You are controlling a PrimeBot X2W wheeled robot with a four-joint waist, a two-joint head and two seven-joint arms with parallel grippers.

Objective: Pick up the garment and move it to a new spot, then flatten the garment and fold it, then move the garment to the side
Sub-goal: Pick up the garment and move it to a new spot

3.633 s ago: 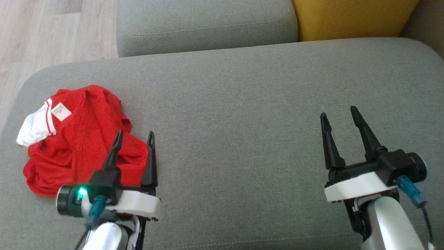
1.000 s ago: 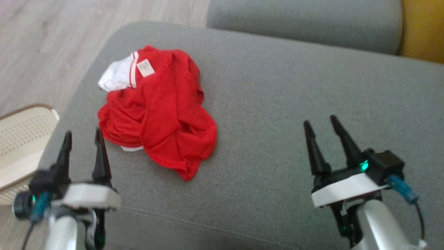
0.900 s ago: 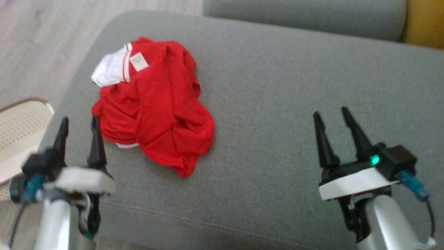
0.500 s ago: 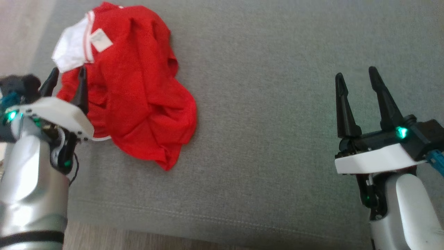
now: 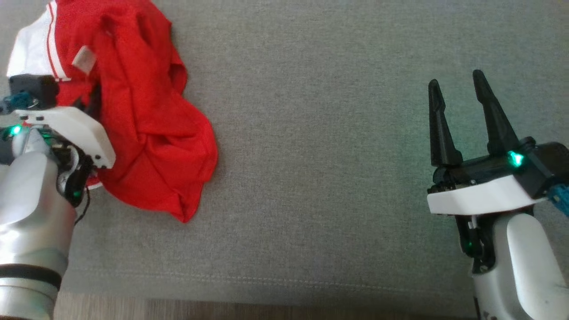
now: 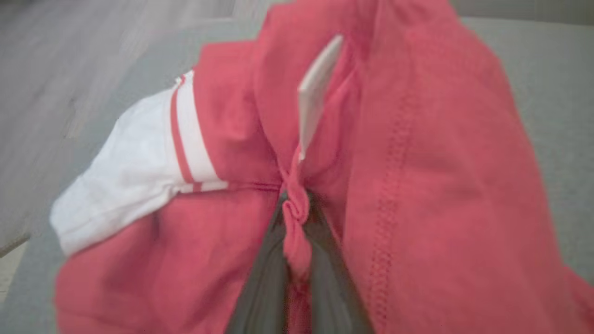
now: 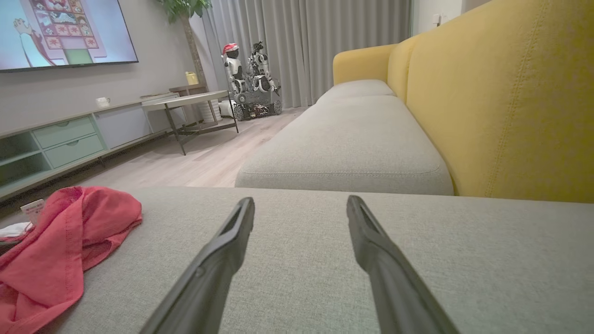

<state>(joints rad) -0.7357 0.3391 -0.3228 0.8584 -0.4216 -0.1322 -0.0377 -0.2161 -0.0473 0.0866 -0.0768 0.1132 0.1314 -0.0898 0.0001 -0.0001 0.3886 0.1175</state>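
My left hand (image 6: 294, 208) pinches a fold of the crumpled red mesh garment with white trim (image 5: 146, 133), which sits at the left of the grey fabric sofa cushion (image 5: 333, 133). My right hand (image 5: 460, 93) is spread, well apart from it.

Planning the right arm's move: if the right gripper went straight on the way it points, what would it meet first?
Nothing close: the right gripper points along bare seat. The next cushion looks first in line, though depth is unclear; the garment lies off its line.
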